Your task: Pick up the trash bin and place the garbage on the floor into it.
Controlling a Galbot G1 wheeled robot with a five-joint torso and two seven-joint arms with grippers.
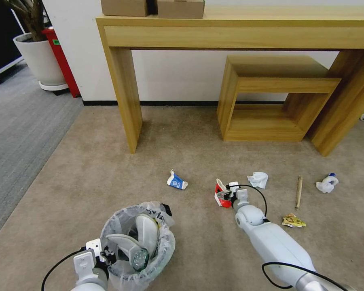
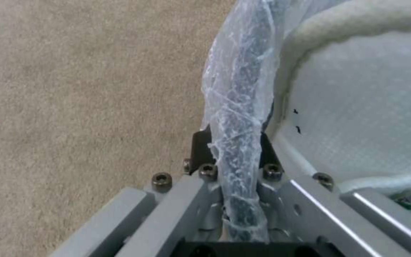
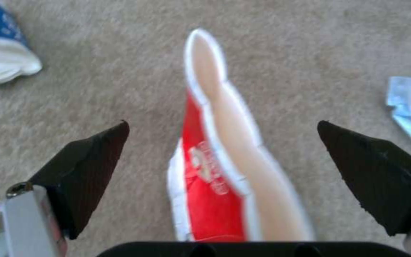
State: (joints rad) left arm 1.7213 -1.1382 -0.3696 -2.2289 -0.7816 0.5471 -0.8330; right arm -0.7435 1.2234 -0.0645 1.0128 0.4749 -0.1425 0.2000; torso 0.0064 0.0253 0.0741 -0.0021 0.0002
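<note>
Trash bin [image 1: 138,246] low on the carpet [image 1: 109,178], bag-lined, two white slippers [image 1: 143,234] inside; rim pinched by the left hand [image 2: 236,157], fingers [image 2: 201,146] closed on the liner-wrapped edge. Crushed red paper cup [image 3: 224,167] flat on the carpet, straddled by the right hand [image 3: 222,142], black pads [image 3: 91,167] spread wide and not touching it. Blue-white carton [image 1: 176,180] just left of the cup; tissue wad [image 1: 258,179], wooden stick [image 1: 298,191], yellow wrapper [image 1: 293,220] and another white wad [image 1: 326,183] scattered to its right.
</note>
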